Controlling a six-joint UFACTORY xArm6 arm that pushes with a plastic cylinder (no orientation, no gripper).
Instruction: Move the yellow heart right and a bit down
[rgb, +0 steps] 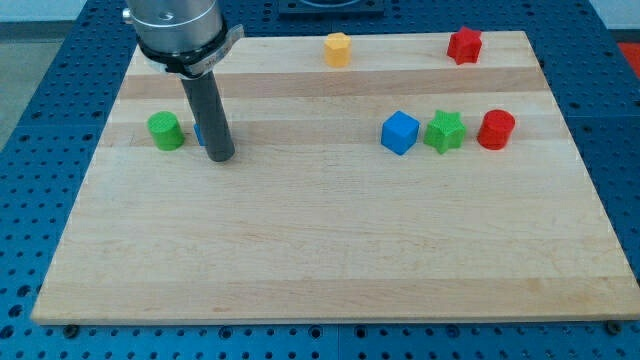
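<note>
The yellow block (338, 48), whose shape looks like a heart or hexagon, sits near the view's top edge of the wooden board, a little right of centre. My tip (221, 157) rests on the board at the left, far left of and below the yellow block. A green cylinder (166, 131) stands just left of the tip. A sliver of a blue block (199, 134) shows behind the rod, mostly hidden.
A red star (464, 45) is at the top right. A blue cube (399, 132), a green star (445, 131) and a red cylinder (496, 130) stand in a row at the right middle. The board's edge (330, 322) runs along the view's bottom.
</note>
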